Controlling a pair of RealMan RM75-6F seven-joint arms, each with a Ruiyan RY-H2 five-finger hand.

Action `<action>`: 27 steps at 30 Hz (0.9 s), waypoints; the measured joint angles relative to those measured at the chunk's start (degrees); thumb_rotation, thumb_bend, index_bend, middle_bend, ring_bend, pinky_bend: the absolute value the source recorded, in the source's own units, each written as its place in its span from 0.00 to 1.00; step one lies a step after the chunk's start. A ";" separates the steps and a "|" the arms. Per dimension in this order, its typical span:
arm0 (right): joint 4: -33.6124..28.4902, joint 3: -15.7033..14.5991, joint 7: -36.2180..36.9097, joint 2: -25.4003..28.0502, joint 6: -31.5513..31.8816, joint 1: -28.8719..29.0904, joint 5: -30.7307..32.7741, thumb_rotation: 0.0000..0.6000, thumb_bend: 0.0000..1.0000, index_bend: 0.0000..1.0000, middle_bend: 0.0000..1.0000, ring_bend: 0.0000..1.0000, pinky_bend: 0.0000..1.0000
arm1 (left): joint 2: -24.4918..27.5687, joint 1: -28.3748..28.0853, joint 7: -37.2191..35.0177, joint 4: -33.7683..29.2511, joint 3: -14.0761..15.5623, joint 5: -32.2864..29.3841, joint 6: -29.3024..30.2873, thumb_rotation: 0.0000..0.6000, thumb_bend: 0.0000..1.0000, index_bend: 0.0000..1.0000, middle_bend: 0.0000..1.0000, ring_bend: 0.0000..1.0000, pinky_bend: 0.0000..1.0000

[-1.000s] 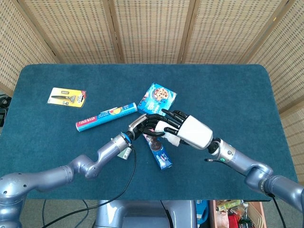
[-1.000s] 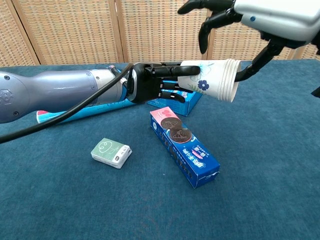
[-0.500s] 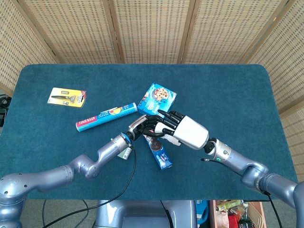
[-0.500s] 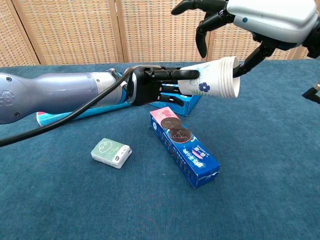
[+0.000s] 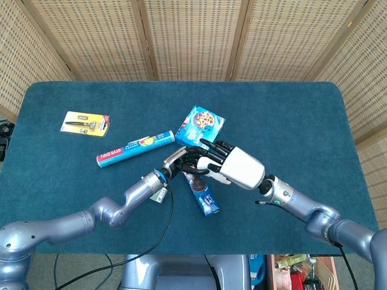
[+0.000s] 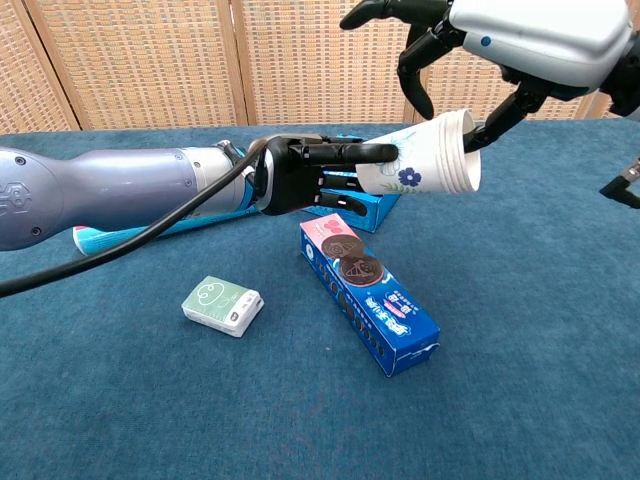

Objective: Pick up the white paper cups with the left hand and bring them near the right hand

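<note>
A stack of white paper cups (image 6: 425,156) with a blue flower print lies on its side in the air above the table, mouth pointing right. My left hand (image 6: 303,172) grips the stack at its base, one finger stretched along the top. My right hand (image 6: 497,38) hovers over the mouth end with fingers spread; one finger (image 6: 500,118) reaches down to the rim. In the head view the left hand (image 5: 183,159) and right hand (image 5: 233,167) meet at mid-table, and the cups are mostly hidden beneath the right hand.
A long blue cookie box (image 6: 369,303) lies right under the cups. A small green-and-white packet (image 6: 223,304) sits to its left. Behind lie a blue biscuit box (image 5: 202,122), a long blue tube and a razor pack (image 5: 86,123).
The cups' mouth end has tipped up slightly in the left hand. The right hand has shifted a little left and down over the cups, its fingers curling nearer the rim.
</note>
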 measured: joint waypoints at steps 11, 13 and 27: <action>2.67 -1.31 -2.19 -0.80 0.68 0.37 -0.09 1.00 0.64 0.71 0.16 0.00 0.35 | 0.68 1.07 -1.94 -0.91 -0.03 1.66 0.30 1.00 0.13 0.49 0.50 0.47 0.54; 2.71 -1.40 -2.07 -0.90 0.85 0.37 0.16 1.00 0.64 0.72 0.16 0.00 0.35 | 0.74 1.13 -2.21 -0.85 0.05 1.93 0.33 1.00 0.13 0.49 0.50 0.47 0.54; 3.07 -2.02 -2.86 0.26 3.18 -0.17 0.47 1.00 0.64 0.75 0.16 0.00 0.35 | 1.34 1.34 -1.90 0.57 0.77 2.87 0.94 1.00 0.13 0.49 0.50 0.47 0.54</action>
